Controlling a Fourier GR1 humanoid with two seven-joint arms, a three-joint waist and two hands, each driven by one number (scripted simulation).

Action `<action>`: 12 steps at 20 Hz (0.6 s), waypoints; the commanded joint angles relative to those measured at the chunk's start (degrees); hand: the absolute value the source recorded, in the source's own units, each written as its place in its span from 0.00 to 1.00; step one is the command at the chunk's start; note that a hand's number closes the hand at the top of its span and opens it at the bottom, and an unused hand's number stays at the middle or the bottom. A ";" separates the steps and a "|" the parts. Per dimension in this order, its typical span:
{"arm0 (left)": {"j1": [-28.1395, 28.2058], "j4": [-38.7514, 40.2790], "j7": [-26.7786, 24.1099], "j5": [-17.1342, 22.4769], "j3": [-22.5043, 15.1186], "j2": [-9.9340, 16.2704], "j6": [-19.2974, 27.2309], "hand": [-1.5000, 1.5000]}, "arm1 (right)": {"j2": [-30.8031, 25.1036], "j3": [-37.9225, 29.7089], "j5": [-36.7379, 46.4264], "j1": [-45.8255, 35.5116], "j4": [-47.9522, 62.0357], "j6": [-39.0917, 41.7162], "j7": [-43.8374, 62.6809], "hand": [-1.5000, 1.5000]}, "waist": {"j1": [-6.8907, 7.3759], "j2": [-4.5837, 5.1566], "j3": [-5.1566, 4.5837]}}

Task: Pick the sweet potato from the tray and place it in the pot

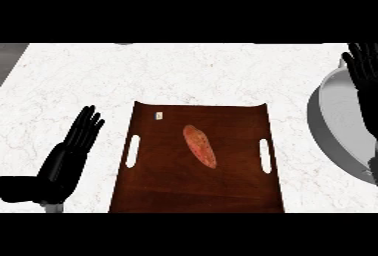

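Observation:
An orange-red sweet potato (200,145) lies lengthwise near the middle of a dark brown wooden tray (159,185) with a slot handle on each side. A grey metal pot (341,125) sits at the right edge, partly cut off by the frame. My left hand (69,155) is held open above the counter to the left of the tray, fingers straight and pointing away. My right hand (363,70) is open at the far right, over the pot's rim, well apart from the sweet potato.
The white marbled counter (184,70) stretches behind and on both sides of the tray. A small pale tag (159,116) sits on the tray's far left corner. A grey strip (9,55) shows at the counter's far left corner.

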 commanded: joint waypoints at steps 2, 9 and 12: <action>-5.40 -0.96 1.13 -0.80 1.39 0.95 0.61 0.50 | 4.83 8.01 -6.66 -8.56 1.25 12.92 -1.40 1.00 | 5.06 0.85 -0.30; -12.99 -0.44 0.57 -2.88 2.20 -0.46 3.38 0.50 | 3.08 17.08 -3.87 -20.01 4.95 32.73 -11.26 0.00 | 10.42 3.70 -0.21; -13.66 1.61 0.72 -3.51 1.95 -1.01 4.01 0.50 | 2.07 19.17 -3.84 -22.14 5.39 42.93 -19.79 0.00 | 9.14 3.79 -0.08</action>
